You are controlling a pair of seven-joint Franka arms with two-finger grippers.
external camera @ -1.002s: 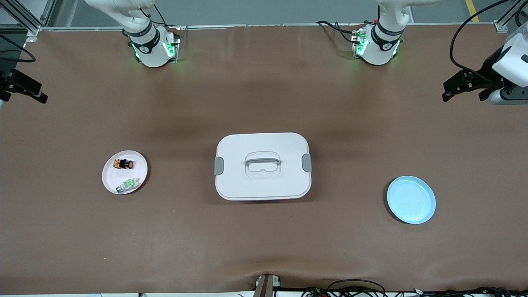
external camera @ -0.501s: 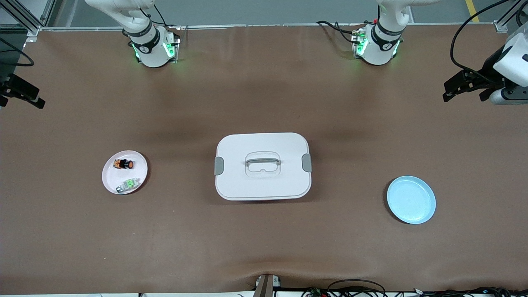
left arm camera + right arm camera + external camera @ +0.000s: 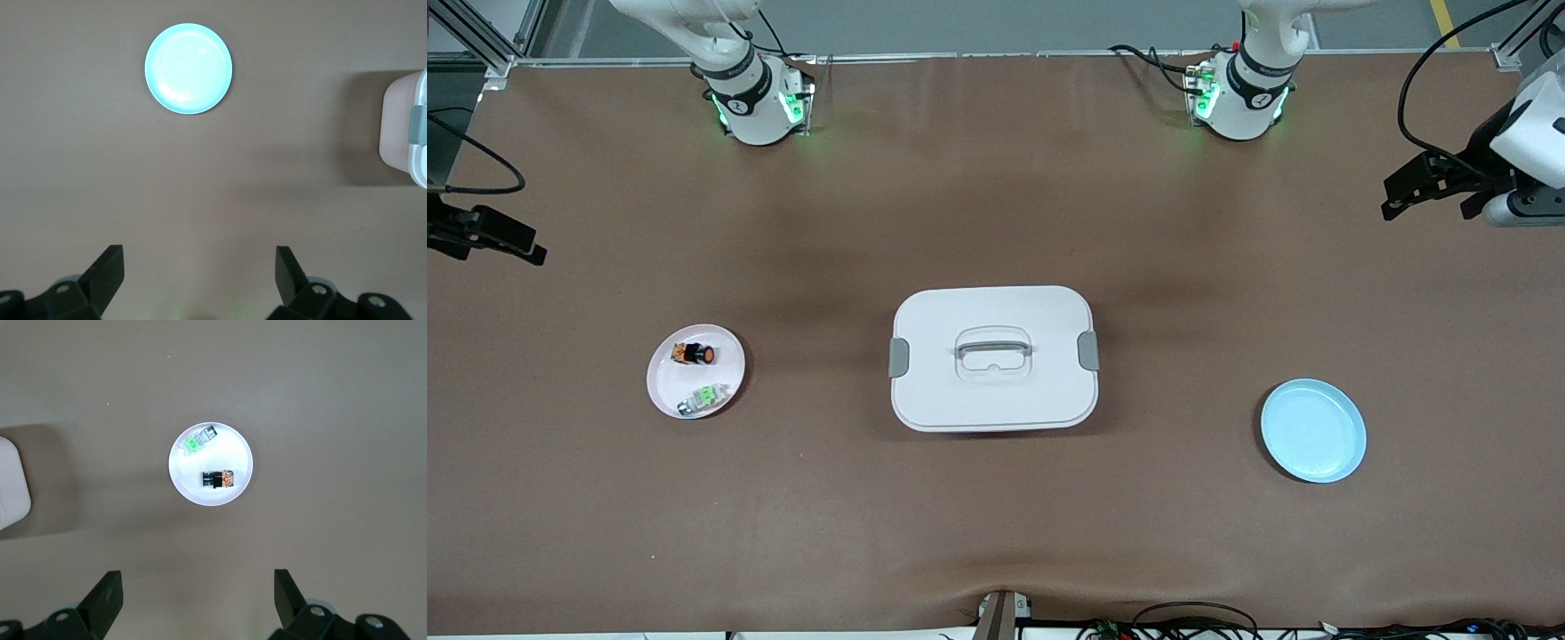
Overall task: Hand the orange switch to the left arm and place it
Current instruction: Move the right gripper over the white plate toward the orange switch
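Note:
The orange switch [image 3: 694, 354] lies on its side on a pink plate [image 3: 667, 391], toward the right arm's end of the table. It also shows in the right wrist view [image 3: 219, 479]. My right gripper [image 3: 525, 247] hangs open and empty high over the table edge at that end, its fingers wide apart [image 3: 198, 590]. The white box [image 3: 993, 357] stands mid-table between the two plates. My left gripper [image 3: 1423, 203] hangs open and empty high over the left arm's end [image 3: 199, 267].
A green and silver switch [image 3: 701, 398] lies on the same pink plate [image 3: 237, 450], nearer the camera than the orange one. A blue plate [image 3: 1313, 430] lies bare toward the left arm's end and shows in the left wrist view [image 3: 189, 69]. Box edges show in both wrist views [image 3: 407, 127] [image 3: 12, 487].
My right gripper has moved over the table's end, lower in the front view and a little toward the pink plate. The left gripper has barely moved. Nothing on the table has moved.

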